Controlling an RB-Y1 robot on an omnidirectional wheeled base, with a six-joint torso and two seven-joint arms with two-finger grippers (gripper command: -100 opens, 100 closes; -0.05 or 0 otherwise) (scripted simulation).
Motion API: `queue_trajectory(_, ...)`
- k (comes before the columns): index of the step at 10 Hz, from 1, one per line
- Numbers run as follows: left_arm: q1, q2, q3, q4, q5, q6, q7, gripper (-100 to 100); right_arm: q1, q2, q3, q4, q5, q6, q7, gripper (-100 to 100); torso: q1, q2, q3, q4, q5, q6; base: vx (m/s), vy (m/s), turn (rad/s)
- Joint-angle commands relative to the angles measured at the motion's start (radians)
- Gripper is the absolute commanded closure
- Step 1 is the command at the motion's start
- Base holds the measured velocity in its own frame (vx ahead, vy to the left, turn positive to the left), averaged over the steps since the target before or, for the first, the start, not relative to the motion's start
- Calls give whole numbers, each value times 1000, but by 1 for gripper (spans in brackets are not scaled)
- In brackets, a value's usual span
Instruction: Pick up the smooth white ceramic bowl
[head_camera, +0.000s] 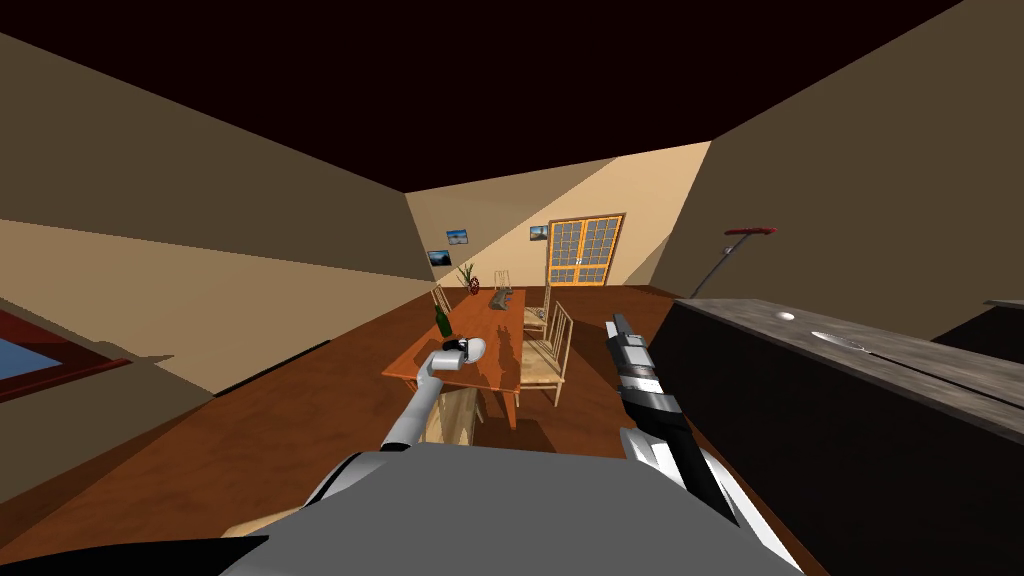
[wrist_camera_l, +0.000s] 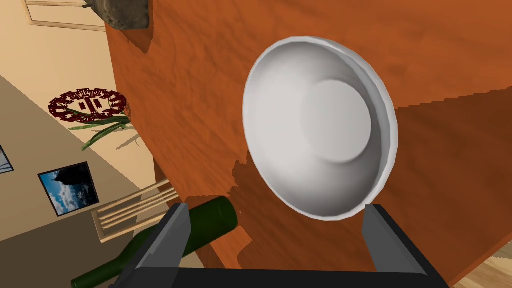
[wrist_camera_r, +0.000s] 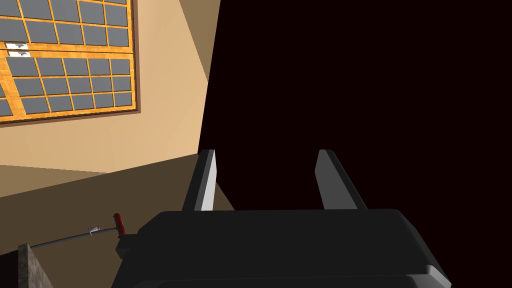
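Note:
The white bowl (wrist_camera_l: 320, 130) sits on the orange-brown wooden table (wrist_camera_l: 200, 75), its hollow facing my left wrist camera. My left gripper (wrist_camera_l: 278, 215) is open just short of it; the bowl's near rim lies between the two fingertips (wrist_camera_l: 176, 225) without touching either. In the head view the bowl (head_camera: 476, 349) is at the table's (head_camera: 500, 330) near end, right at the tip of my left gripper (head_camera: 462, 351). My right gripper (head_camera: 617, 325) is raised beside the table to the right, open (wrist_camera_r: 265, 175) and holding nothing.
A dark green bottle (wrist_camera_l: 200, 227) stands by the left finger, at the table's edge (head_camera: 442, 322). A grey object (head_camera: 500, 298) rests further along the table. Wooden chairs (head_camera: 548, 350) stand on the right side. A long dark counter (head_camera: 850, 400) runs along my right.

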Motion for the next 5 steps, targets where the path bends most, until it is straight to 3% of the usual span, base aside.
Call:
queue_trajectory(1,0,0,0,0,0,0,0,-100,0,0,0,0,0,0,0,0,0,0,0,0,0,0,10,-5,34)
queue_trajectory(2,-3,37,5,27,-36,21,29,-100,0,0,0,0,0,0,0,0,0,-1,0,0,0,0,4,-2,15)
queue_trajectory(5,-6,59,8,44,-58,33,46,-100,0,0,0,0,0,0,0,0,0,0,0,0,0,0,-3,1,-9)
